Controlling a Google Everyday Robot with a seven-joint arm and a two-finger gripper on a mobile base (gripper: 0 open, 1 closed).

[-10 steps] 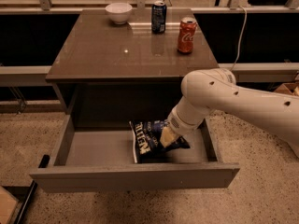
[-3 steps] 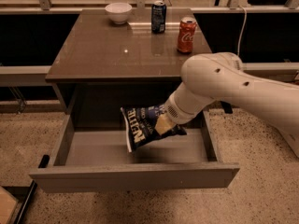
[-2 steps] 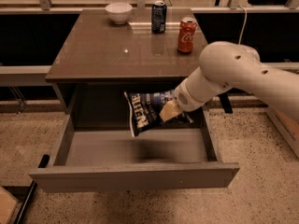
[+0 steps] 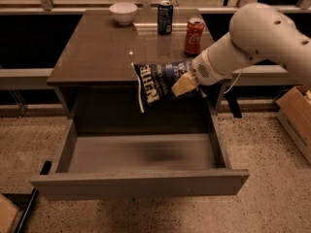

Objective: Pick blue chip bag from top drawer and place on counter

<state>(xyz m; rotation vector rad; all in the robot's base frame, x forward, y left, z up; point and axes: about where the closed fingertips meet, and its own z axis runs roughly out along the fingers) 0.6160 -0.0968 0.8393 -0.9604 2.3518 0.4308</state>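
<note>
Pincer [image 4: 181, 85] clamps blue chip bag [image 4: 155, 84] above top drawer [image 4: 141, 184], at front edge of counter [image 4: 97, 47], red can [image 4: 194, 36] just behind.

bag [image 4: 156, 84]: one, dark blue with white lettering, off the drawer floor.
drawer [image 4: 141, 183]: one, pulled open.
counter [image 4: 97, 52]: one, glossy grey-brown.
cans: two, a blue can [image 4: 165, 17] and a red can [image 4: 194, 36], both upright on the counter.
bowl [image 4: 123, 12]: one, white, near the counter's back edge.
gripper [image 4: 182, 85]: one, clamped on the bag, above the drawer by the counter's front edge.
arm [image 4: 257, 35]: one, white, reaching in from the right.
box [image 4: 296, 108]: one, cardboard, on the floor at the right.
</note>
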